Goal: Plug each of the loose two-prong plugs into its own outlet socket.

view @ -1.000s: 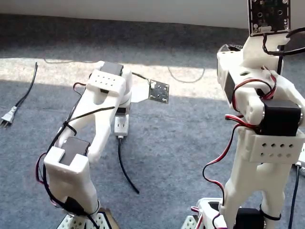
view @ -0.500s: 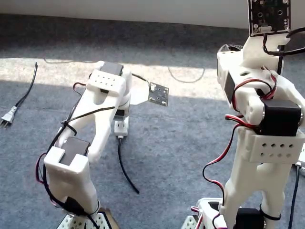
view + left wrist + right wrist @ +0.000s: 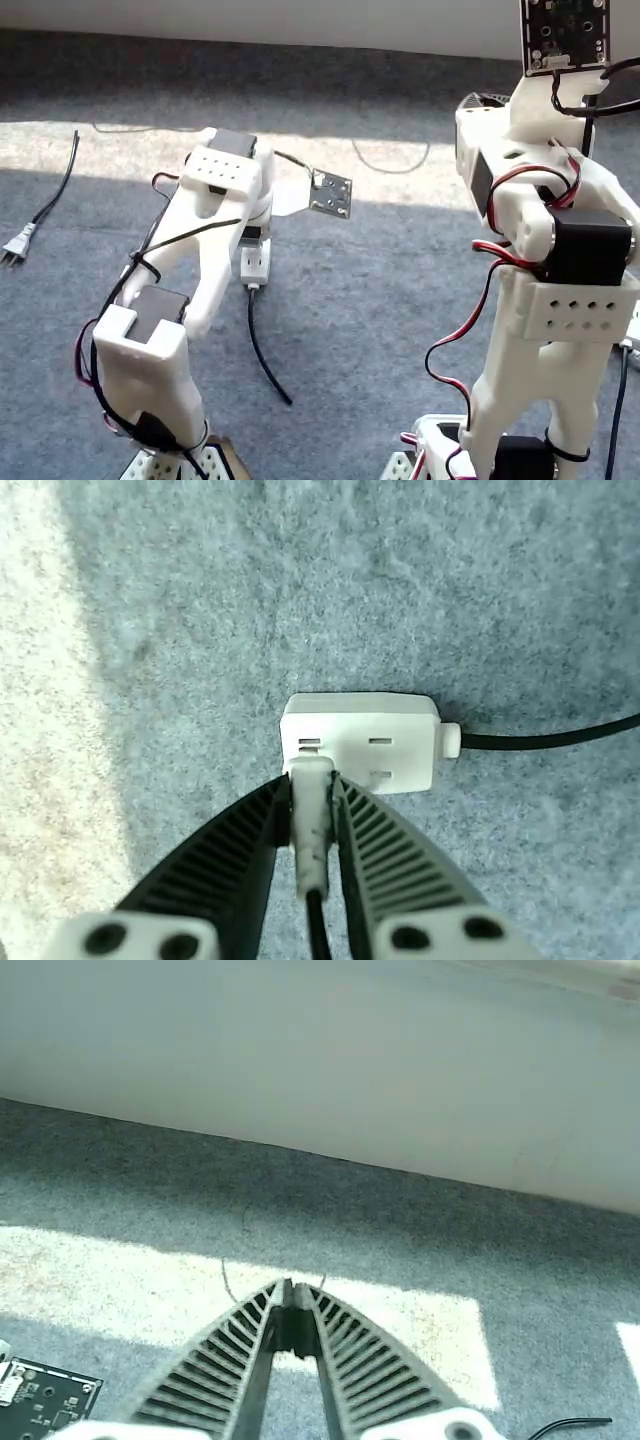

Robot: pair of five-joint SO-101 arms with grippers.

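A white outlet block (image 3: pixel 360 744) with several slot pairs lies on the grey carpet, its black cord running off to one side. My left gripper (image 3: pixel 312 792) is shut on a white two-prong plug (image 3: pixel 311 815), whose front end meets the block's near edge at one socket. From above, the same outlet block (image 3: pixel 254 260) shows just beneath the left arm's wrist. A second loose plug (image 3: pixel 12 247) with a black cord lies far left on the carpet. My right gripper (image 3: pixel 291 1310) is shut and empty, raised high and facing the far wall.
Grey carpet (image 3: pixel 380 290) covers the floor, with a sunlit band at the back. The outlet's black cord (image 3: pixel 262 350) curves toward the front. The right arm (image 3: pixel 545 260) stands tall at the right. A thin wire loop (image 3: pixel 390 165) lies on the sunlit strip.
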